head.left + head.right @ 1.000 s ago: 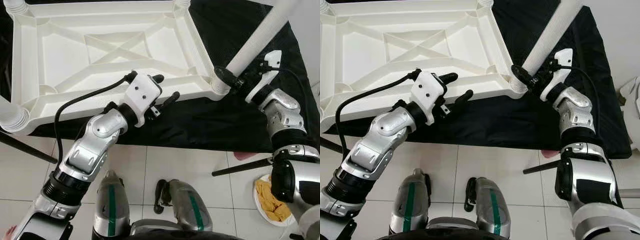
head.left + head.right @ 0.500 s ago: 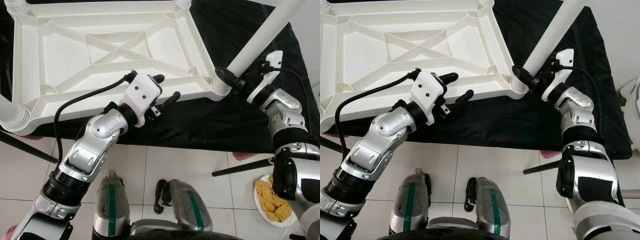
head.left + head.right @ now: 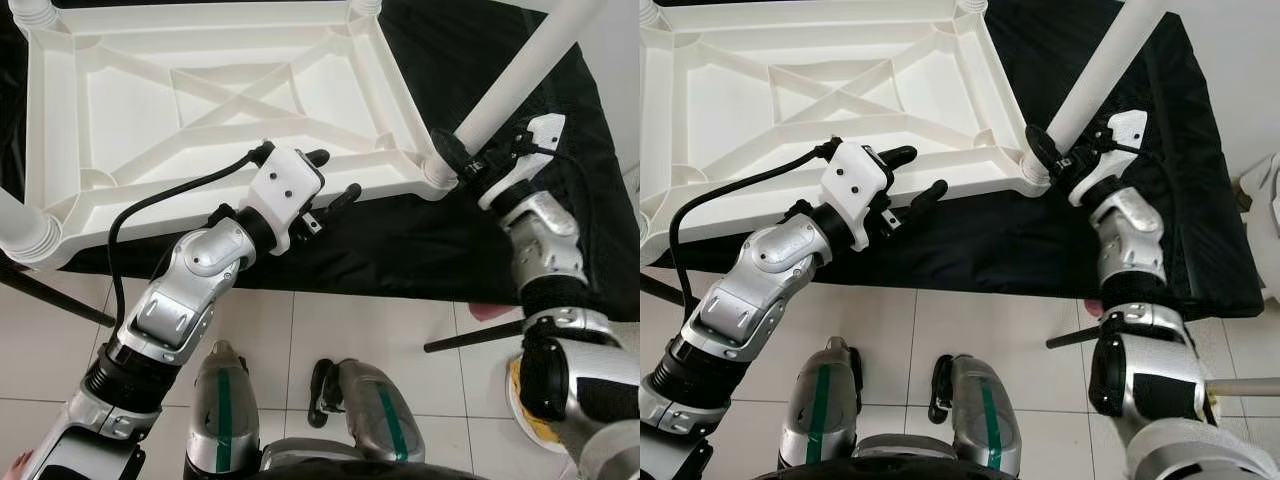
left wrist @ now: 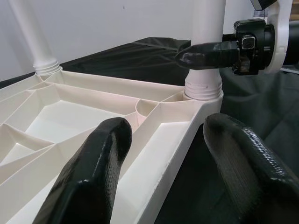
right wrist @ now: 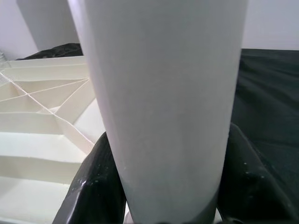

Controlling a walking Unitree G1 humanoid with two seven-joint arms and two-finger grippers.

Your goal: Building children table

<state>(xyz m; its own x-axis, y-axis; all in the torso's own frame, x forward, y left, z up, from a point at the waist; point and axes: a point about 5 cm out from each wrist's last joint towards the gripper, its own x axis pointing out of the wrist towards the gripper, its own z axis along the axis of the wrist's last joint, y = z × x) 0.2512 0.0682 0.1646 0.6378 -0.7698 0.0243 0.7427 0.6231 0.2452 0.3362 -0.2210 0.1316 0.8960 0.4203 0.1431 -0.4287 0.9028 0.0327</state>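
The white plastic table top (image 3: 60,120) lies upside down on a black cloth (image 3: 400,250). A white tubular leg (image 3: 510,85) stands slanted in the near right corner socket (image 4: 203,88). My right gripper (image 3: 462,160) is shut on this leg just above the socket. In the right wrist view the leg (image 5: 163,93) sits between both black fingers (image 5: 93,186). My left gripper (image 3: 334,173) is open at the top's near rim, one finger over the rim and one outside it. Its fingers (image 4: 93,177) straddle that rim without clamping it.
Other legs stand in the near left corner (image 3: 20,235) and the far corners (image 3: 35,12). Thin black rods (image 3: 470,335) cross the tiled floor below the cloth. A plate with a yellow rag (image 3: 535,405) lies on the floor at the right.
My right wrist has turned at the leg's base and its forearm has swung to the left, still holding the leg. The left arm has not moved.
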